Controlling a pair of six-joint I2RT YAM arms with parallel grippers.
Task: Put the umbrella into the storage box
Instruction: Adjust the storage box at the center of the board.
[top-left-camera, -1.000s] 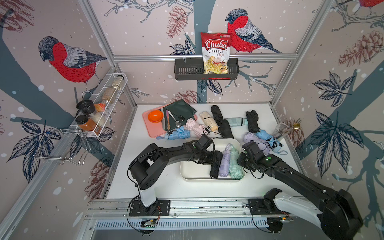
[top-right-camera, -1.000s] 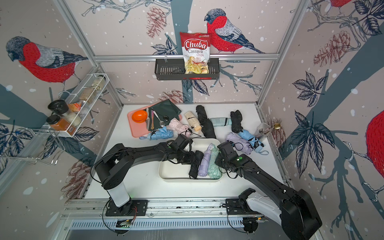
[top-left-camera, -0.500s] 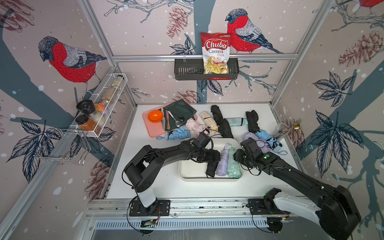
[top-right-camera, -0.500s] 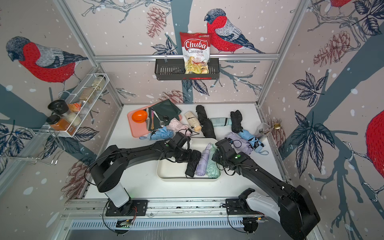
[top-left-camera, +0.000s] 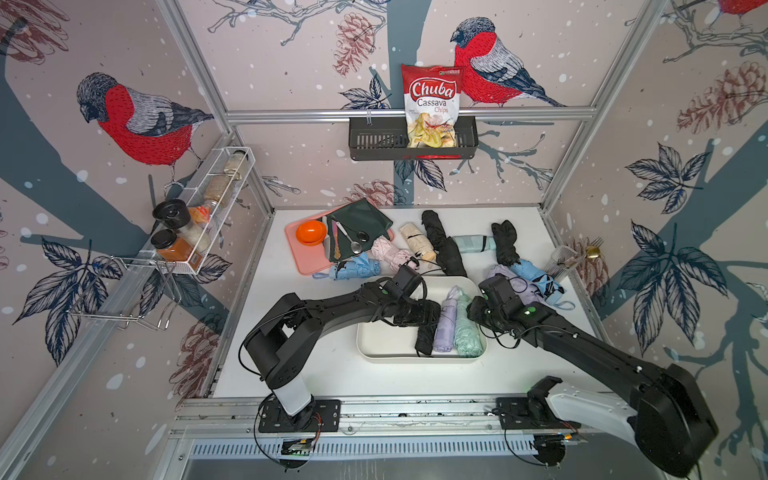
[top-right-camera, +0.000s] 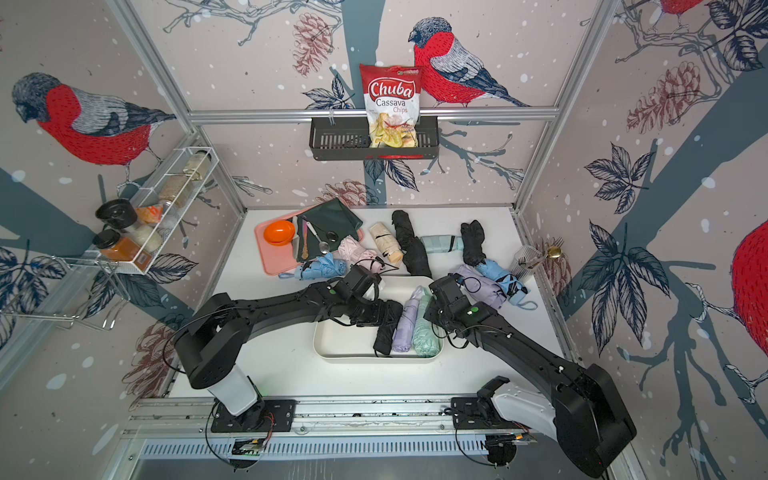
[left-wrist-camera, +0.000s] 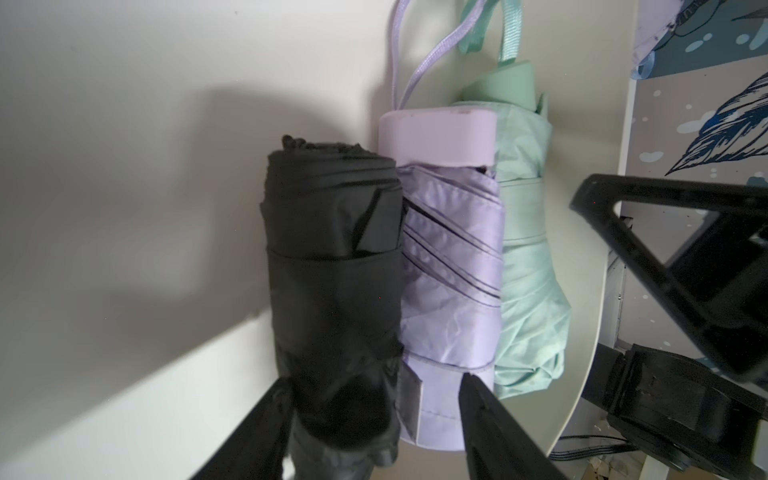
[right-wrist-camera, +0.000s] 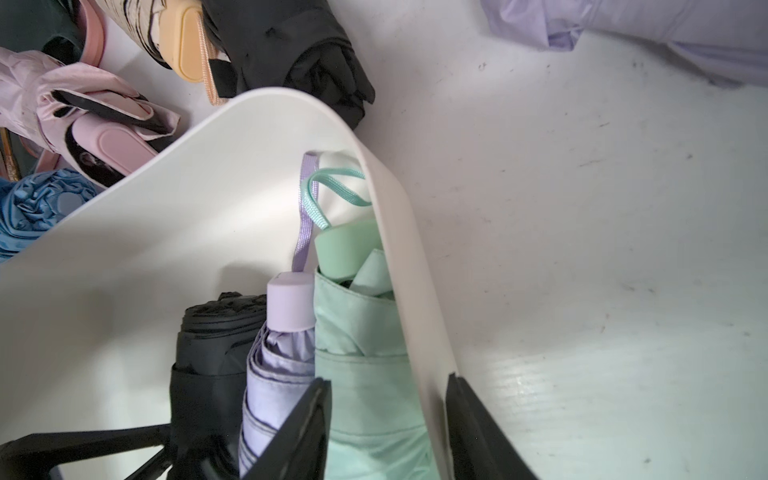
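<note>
the left claw (left-wrist-camera: 378, 380) stands open astride the black umbrella (left-wrist-camera: 332, 249) in the storage box (top-left-camera: 382, 343), seemingly to leave it there, while the right claw (right-wrist-camera: 388, 380) straddles its wall, grip unclear.

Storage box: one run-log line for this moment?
storage box: black umbrella, lilac umbrella, mint umbrella inside | left tool: astride black and lilac | right tool: astride mint and box wall | grip: unclear

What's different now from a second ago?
The storage box, with its black umbrella, lavender umbrella and mint umbrella, slid slightly toward the left arm's side; the right gripper, straddling its wall, moved with it. The left gripper stayed over the black umbrella. The umbrellas on the table, pink tray and chips bag stayed put.
</note>
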